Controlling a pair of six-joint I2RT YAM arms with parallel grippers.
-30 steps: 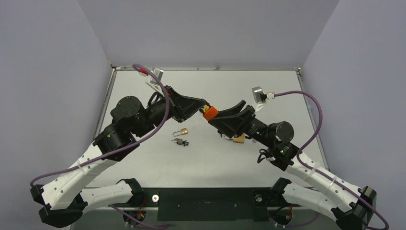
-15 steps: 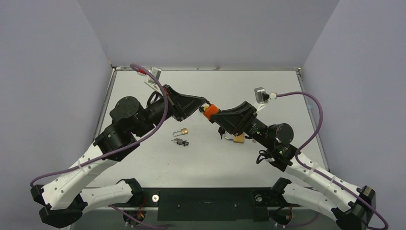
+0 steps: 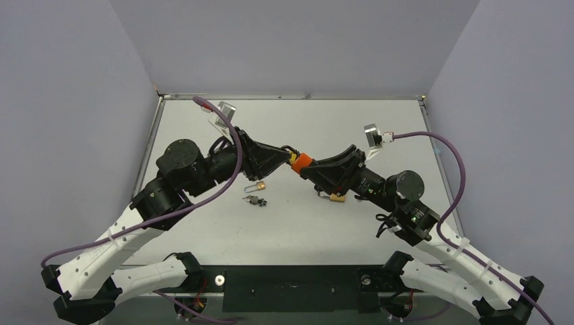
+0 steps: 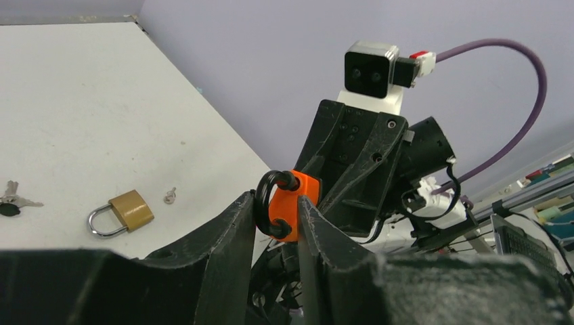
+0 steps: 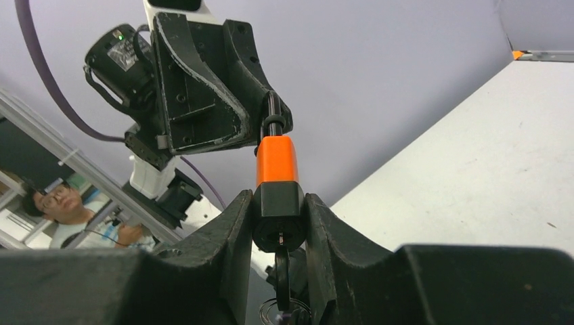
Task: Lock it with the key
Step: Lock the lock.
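Note:
An orange padlock (image 3: 300, 161) with a black base is held in the air between both grippers. My left gripper (image 3: 290, 160) is opening around its shackle end; the left wrist view shows the orange body (image 4: 292, 203) and black shackle (image 4: 264, 203) between my fingers (image 4: 237, 223). My right gripper (image 3: 308, 168) is shut on the black base (image 5: 278, 203), with the orange body (image 5: 276, 159) pointing away from it. A black key (image 5: 281, 267) sits in the keyhole and hangs below the base, with a key ring under it.
A small brass padlock (image 3: 259, 185) and a bunch of keys (image 3: 255, 200) lie on the white table (image 3: 223, 230) below the left gripper. Another brass padlock (image 3: 336, 198) lies under the right wrist. The left wrist view shows a brass padlock (image 4: 122, 211) and a small key (image 4: 170, 196).
The right gripper has closed on the orange padlock, and the left has begun to open. The right arm has shifted right and its wrist has turned a little; the padlock has moved slightly right and nearer.

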